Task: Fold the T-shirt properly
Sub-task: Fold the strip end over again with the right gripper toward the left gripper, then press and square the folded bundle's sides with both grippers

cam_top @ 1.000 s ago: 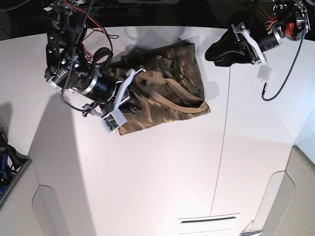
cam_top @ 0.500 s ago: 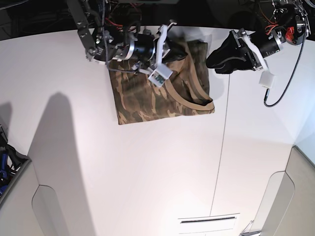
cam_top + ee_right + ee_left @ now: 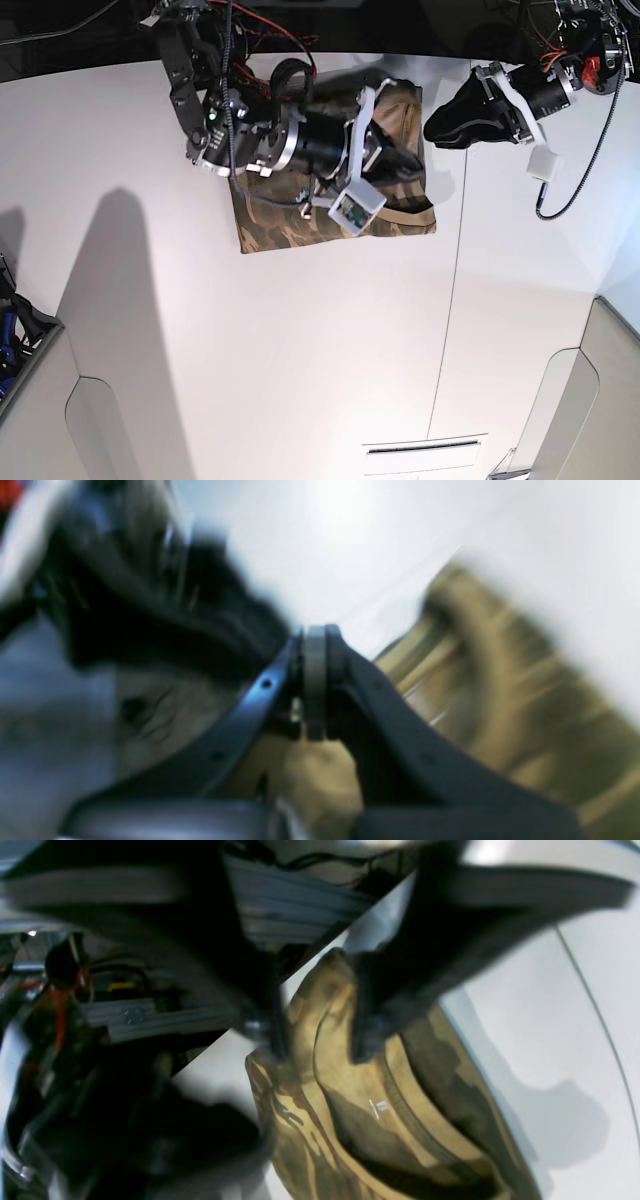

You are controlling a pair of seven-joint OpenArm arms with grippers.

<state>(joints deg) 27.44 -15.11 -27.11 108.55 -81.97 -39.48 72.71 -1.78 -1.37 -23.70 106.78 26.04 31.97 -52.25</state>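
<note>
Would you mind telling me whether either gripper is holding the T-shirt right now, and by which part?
The right gripper looks shut, but blur hides any pinched cloth. The left gripper is partly open in the air beside the T-shirt's edge; it holds nothing.

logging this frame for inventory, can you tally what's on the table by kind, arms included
T-shirt: 1
Robot grippers: 2, the right gripper over the shirt and the left gripper beside its edge
Table: 1
Total: 4
</note>
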